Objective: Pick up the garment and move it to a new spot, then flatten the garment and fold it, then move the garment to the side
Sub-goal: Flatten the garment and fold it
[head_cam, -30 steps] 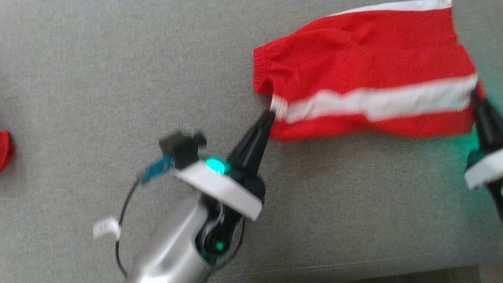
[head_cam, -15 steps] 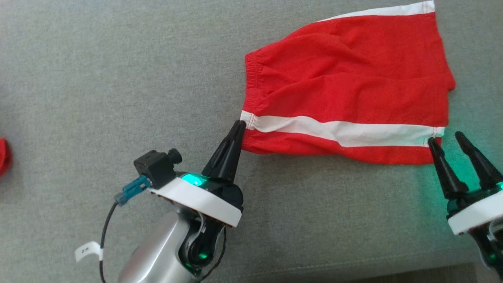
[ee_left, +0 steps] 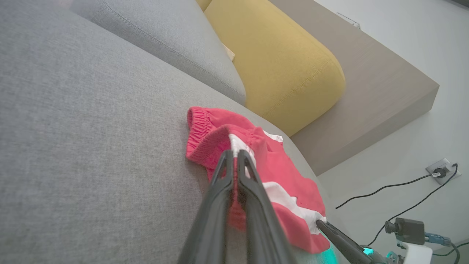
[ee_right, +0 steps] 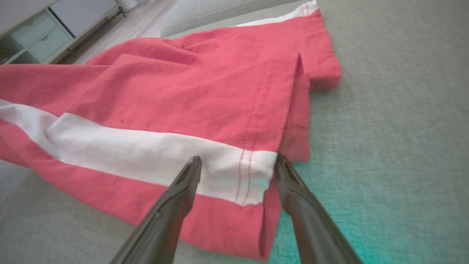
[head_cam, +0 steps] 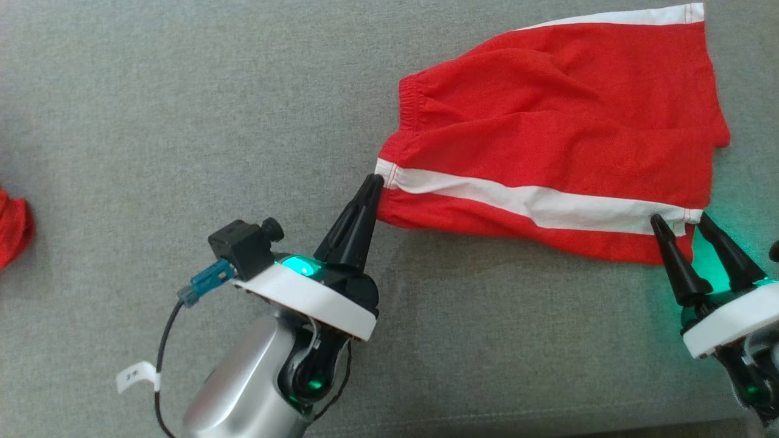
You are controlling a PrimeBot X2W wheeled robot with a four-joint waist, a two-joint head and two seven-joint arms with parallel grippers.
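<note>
Red cotton shorts with a white side stripe (head_cam: pixel 548 121) lie in the frame's upper right on a grey fabric cushion (head_cam: pixel 152 91). Their long axis runs left to right, elastic waistband at left. The left gripper (head_cam: pixel 373 180) is pinched onto the waistband corner. The right gripper (head_cam: pixel 679 219) is spread wide around the hem corner.

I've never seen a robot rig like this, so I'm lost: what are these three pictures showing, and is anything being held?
It is a two-armed robot handling laundry. One picture looks down from its head; the other two come from cameras on each wrist, looking along the fingers. A pair of red cloth shorts with a white stripe lies on a grey fabric sofa seat. The left gripper is pinched shut on the waistband end; the right gripper stands open around the hem corner, gripping nothing.
</note>
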